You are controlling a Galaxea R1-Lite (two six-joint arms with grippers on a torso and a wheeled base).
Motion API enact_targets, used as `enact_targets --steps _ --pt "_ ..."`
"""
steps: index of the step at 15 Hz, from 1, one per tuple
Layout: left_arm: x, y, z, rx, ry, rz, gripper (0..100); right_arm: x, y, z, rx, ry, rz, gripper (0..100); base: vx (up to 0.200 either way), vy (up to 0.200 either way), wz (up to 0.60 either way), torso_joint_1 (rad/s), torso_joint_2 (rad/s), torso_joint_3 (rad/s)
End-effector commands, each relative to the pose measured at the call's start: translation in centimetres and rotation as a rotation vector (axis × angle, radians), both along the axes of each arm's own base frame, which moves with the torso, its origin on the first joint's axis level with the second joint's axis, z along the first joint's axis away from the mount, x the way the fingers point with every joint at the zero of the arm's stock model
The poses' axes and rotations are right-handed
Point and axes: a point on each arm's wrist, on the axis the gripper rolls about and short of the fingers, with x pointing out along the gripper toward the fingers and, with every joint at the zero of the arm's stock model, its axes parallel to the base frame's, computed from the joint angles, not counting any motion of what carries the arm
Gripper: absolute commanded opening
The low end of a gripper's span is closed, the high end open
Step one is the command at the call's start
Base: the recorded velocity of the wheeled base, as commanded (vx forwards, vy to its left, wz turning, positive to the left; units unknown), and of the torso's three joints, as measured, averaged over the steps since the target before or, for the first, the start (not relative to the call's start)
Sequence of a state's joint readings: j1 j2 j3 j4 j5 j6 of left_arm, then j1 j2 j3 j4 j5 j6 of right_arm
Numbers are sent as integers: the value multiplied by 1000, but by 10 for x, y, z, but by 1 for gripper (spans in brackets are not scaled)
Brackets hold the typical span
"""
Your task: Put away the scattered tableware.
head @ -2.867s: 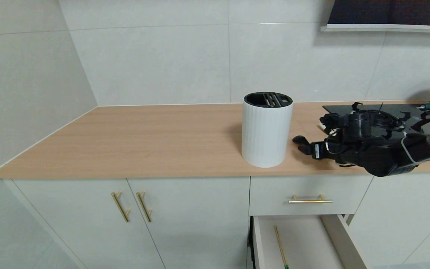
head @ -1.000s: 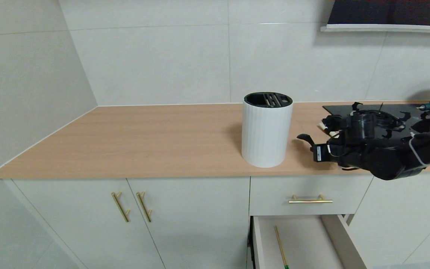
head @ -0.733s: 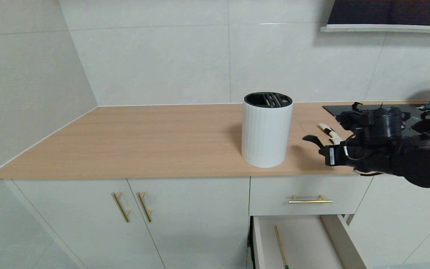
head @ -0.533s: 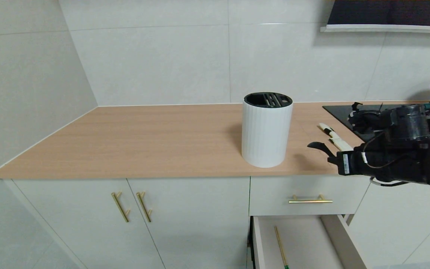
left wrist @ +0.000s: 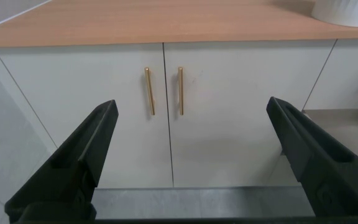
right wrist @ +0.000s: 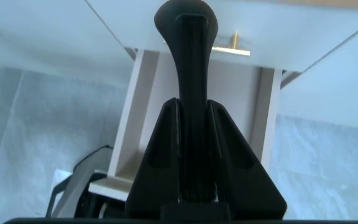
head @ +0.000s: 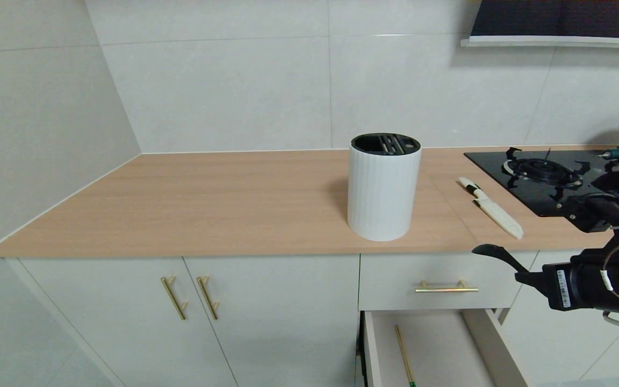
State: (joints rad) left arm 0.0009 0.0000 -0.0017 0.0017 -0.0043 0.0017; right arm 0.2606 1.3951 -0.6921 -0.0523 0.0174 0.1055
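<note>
Drawer below white holder holds one thin stick; knife on surface right of holder; right gripper closed, left gripper apart.

Readable words: none that I can make out;
Sticker on the right gripper: white, with fine dark print too small to read;
Numbers and signs: none legible

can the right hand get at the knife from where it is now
Not as it is. The knife lies bare on the counter between holder and stove, nothing over it. The right hand hangs shut on a black utensil just below the counter's edge, so it would have to put that down first.
</note>
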Motion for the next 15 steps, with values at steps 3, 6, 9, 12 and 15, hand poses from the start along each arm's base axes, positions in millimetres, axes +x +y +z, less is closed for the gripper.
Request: enact_targets --steps 3,6,9,12,15 --pt "0 0 0 0 0 0 100 3 1 -10 -10 34 0 0 0 0 0 0 0 0" --pt "0 0 0 0 0 0 100 10 3 -18 -12 43 -2 0 0 0 0 0 0 0" --pt "0 0 0 0 0 0 100 15 4 -26 -19 66 -6 0 0 0 0 0 0 0" --pt "0 0 0 0 0 0 100 17 5 -30 -24 81 -7 0 0 0 0 0 0 0" --pt "0 0 0 0 0 0 100 21 6 -35 -33 102 -10 0 0 0 0 -25 63 41"
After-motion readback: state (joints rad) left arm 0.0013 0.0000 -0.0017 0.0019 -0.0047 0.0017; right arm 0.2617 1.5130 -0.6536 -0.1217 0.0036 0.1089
